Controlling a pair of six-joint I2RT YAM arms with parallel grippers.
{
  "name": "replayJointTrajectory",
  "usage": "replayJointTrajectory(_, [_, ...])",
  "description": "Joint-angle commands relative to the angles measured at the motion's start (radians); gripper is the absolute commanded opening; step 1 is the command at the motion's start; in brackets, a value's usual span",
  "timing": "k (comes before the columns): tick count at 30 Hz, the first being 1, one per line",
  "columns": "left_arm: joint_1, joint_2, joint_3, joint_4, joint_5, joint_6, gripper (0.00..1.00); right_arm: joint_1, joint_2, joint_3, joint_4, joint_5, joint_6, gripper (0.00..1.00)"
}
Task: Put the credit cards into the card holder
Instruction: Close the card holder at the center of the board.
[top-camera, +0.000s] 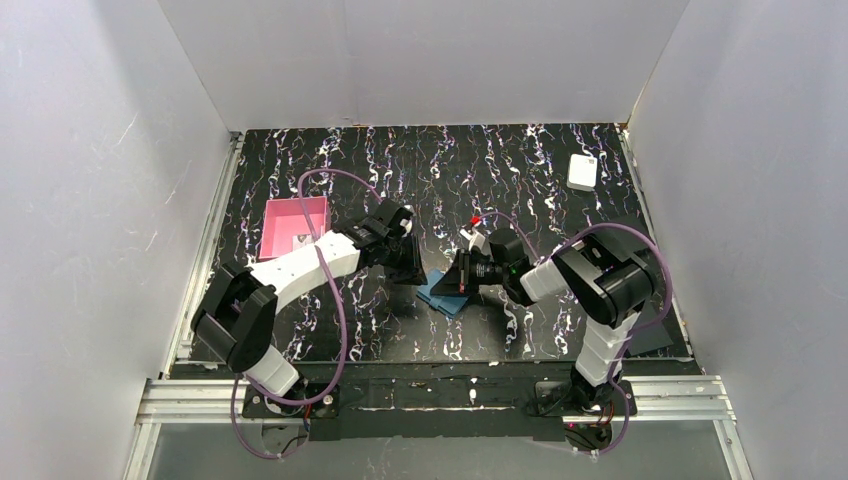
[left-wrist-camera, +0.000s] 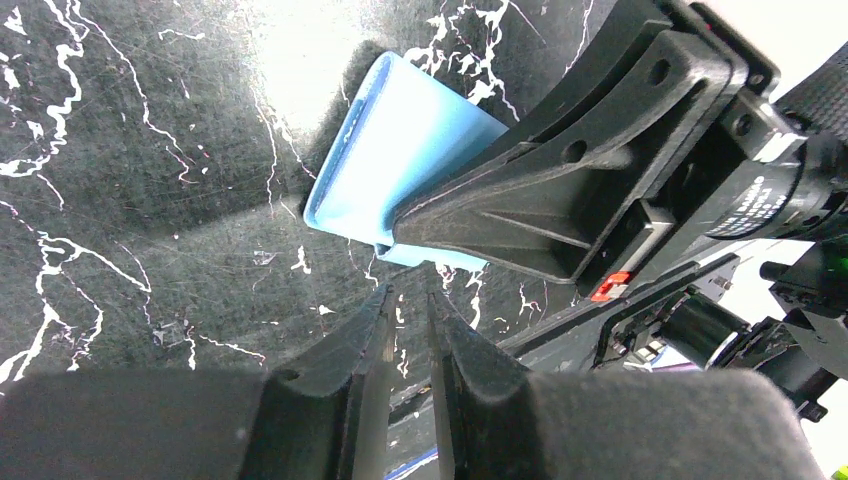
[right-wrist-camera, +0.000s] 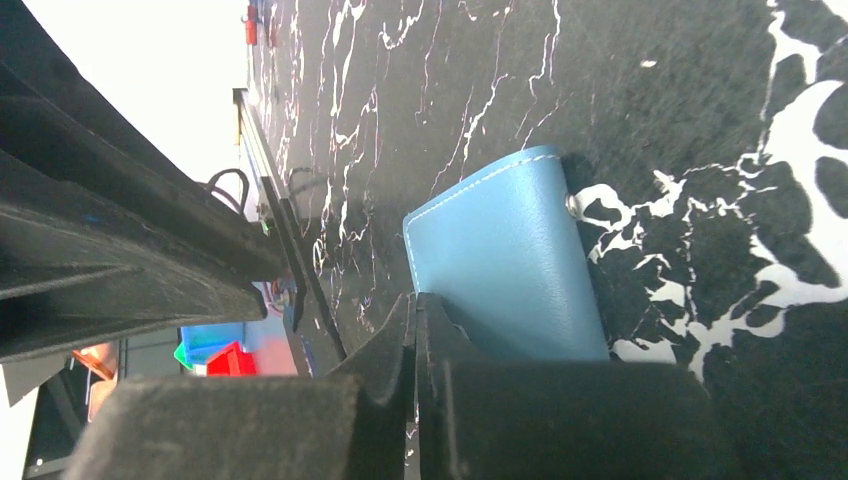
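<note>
The wallet (top-camera: 446, 298) lies folded at the centre of the table (top-camera: 300, 170). The right gripper (right-wrist-camera: 414, 300) has jaws pressed together, tips touching the wallet. The left gripper (left-wrist-camera: 408, 296), just left of it, has jaws narrowly apart.

White print on right-arm motor housing (left-wrist-camera: 750, 205), too blurred to read.

- The small teal-blue leather folding wallet (right-wrist-camera: 505, 260) loses its near edge behind the black fingers of the right gripper (right-wrist-camera: 415, 315); a pinch cannot be confirmed.
- The pale item (top-camera: 300, 239) inside the pink square plastic tray (top-camera: 280, 215) is too small to identify.
</note>
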Motion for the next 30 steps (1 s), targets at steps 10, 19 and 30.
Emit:
replayJointTrajectory(10, [0.010,-0.093,-0.014,-0.041,-0.008,0.025,0.17,-0.048,0.379,-0.192,0.182,0.181,0.198,0.01])
replayJointTrajectory(19, [0.011,-0.104,-0.041,-0.016,0.028,0.015,0.17,-0.045,0.153,-0.093,-0.279,0.323,0.101,0.01])
replayJointTrajectory(30, [0.011,-0.153,-0.062,-0.022,0.037,0.011,0.25,-0.040,-0.324,0.233,-0.780,0.212,-0.308,0.37])
